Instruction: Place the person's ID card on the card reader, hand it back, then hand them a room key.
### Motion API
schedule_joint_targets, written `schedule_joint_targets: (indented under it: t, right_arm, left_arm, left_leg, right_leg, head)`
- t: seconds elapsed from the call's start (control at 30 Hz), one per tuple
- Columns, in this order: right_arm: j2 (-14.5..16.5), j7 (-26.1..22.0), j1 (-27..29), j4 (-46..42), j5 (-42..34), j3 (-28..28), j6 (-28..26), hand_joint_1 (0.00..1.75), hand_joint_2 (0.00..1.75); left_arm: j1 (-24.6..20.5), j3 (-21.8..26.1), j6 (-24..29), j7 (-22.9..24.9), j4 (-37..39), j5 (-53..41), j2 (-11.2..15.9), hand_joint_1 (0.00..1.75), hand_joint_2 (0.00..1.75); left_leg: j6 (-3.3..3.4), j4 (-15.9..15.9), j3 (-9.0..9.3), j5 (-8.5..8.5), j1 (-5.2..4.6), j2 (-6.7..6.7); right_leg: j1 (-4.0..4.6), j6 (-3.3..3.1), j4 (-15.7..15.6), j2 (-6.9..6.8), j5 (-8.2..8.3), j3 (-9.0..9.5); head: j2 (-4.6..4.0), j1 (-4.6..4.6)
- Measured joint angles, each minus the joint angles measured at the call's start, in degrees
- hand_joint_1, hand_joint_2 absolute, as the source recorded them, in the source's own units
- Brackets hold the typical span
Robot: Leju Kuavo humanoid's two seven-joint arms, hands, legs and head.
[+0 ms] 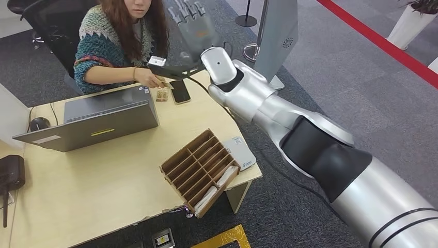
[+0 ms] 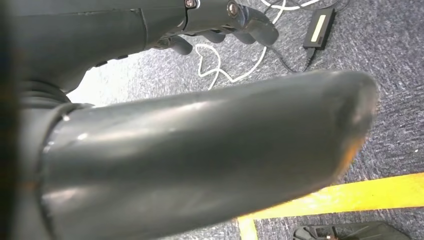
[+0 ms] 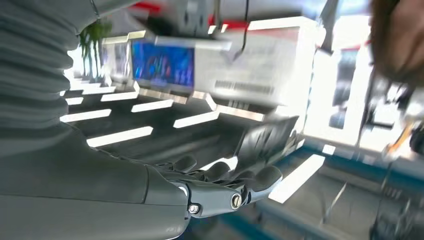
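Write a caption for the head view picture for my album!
Robot's right hand reaches out, fingers spread, toward a seated person behind a laptop.

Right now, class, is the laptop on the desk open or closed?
Open. In the head view the laptop has its lid raised, with the lid's grey back facing the camera and the screen turned toward the seated person.

One person (image 1: 121,44), one laptop (image 1: 98,121), one phone (image 1: 180,91), one mouse (image 1: 39,123), one card rack (image 1: 199,170) and one reader (image 1: 240,152) at one desk (image 1: 103,181).
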Motion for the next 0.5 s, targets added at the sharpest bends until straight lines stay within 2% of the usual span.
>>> schedule_joint_targets:
  t: [0.03,0.2,0.33,0.37,0.5]
  right_arm:
    - [-1.5,0.7,0.2,-1.7,2.3,-0.7,-1.0,0.00,1.75]
    - [-10.2,4.8,5.4,-12.3,7.6,-7.4,-5.5,0.00,1.75]
    - [-17.6,8.3,14.2,-20.2,6.1,-15.9,-10.8,0.00,0.00]
    - [-19.0,8.9,16.9,-21.7,4.9,-18.2,-12.3,0.00,0.00]
    - [-22.3,9.7,27.5,-26.0,0.9,-26.7,-16.1,0.00,1.75]
  left_arm:
    - [0.2,0.1,0.1,-0.5,0.0,0.3,0.0,0.00,0.00]
    - [1.1,1.9,0.4,-3.5,1.0,0.4,-0.1,0.00,0.00]
    - [2.3,5.2,0.4,-6.2,2.6,-0.5,-0.5,0.00,0.00]
    - [2.5,6.2,0.4,-6.5,3.1,-0.8,-0.6,0.00,0.00]
    - [2.6,10.6,0.4,-7.0,4.9,-2.5,-1.3,0.00,0.00]
  left_leg:
    - [0.00,0.0,0.01,0.00,-0.01,0.00]
    - [0.09,0.0,0.15,-0.07,0.00,0.03]
    - [0.12,0.0,0.20,-0.17,0.00,0.10]
    - [0.13,0.0,0.21,-0.18,0.00,0.15]
    - [0.13,0.0,0.19,-0.20,0.01,0.15]
  right_leg:
    - [-0.01,0.00,0.0,0.01,0.00,0.00]
    - [-0.01,0.02,-0.1,0.04,0.00,0.11]
    - [-0.01,0.02,-0.1,0.07,0.00,0.18]
    - [0.00,0.02,-0.1,0.10,0.00,0.18]
    - [0.01,0.03,-0.1,0.10,0.00,0.21]
  head:
    - [0.00,0.00]
    - [0.00,0.00]
    - [0.00,-0.01]
    - [0.00,0.00]
    - [0.00,0.01]
